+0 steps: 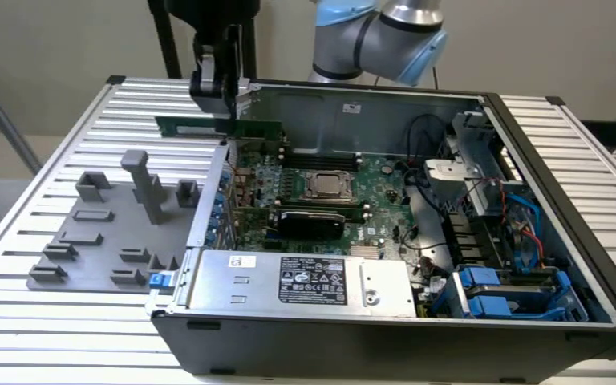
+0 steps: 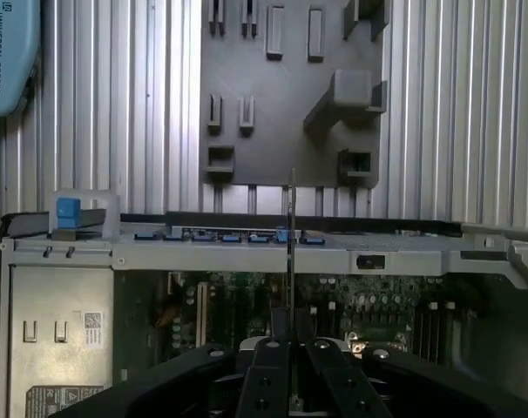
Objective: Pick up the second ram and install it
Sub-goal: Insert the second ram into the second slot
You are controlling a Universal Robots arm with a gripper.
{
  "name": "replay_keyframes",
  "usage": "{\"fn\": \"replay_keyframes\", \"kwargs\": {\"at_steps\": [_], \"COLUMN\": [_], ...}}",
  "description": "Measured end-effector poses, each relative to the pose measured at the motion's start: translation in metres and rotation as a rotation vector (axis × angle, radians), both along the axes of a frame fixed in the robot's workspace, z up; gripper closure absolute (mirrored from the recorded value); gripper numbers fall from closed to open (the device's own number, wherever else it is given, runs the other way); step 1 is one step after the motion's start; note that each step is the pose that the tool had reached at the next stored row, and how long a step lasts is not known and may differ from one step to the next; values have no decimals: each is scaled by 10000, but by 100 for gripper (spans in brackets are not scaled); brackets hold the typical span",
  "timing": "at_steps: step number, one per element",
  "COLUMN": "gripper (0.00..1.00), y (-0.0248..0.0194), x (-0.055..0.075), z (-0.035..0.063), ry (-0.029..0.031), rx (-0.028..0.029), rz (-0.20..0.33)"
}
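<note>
On the exterior view's left lies a gray tray (image 1: 94,241). Above it, in the upper left, the gripper (image 1: 222,112) pinches the second ram (image 1: 260,128) tight, over the edge of the open computer case (image 1: 394,337). The big green motherboard (image 1: 383,180) sits in the middle.

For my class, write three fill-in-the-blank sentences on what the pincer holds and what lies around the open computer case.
1. The pincer is shut on the second ram, whose colour is ____.
2. The grey fixture tray lies outside the computer case, on the exterior view's ____.
3. The CPU socket sits on the large green ____ inside the case.
Missing words: green; left; motherboard.
</note>
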State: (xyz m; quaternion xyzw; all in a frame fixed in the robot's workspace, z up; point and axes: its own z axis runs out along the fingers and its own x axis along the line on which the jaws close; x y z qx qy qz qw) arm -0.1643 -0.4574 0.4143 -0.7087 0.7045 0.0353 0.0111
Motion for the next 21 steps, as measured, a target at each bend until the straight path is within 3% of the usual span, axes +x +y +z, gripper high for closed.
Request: {"fn": "replay_keyframes", "kwargs": {"at_steps": [5, 14, 18, 21], "gripper": [100, 100, 100, 100], "y": [32, 116, 203, 299], "x": [228, 635, 806, 894], "z": [-18, -122, -194, -249], "ry": [25, 130, 146, 147], "rx": [16, 15, 16, 15], "rz": [1, 1, 1, 2]}}
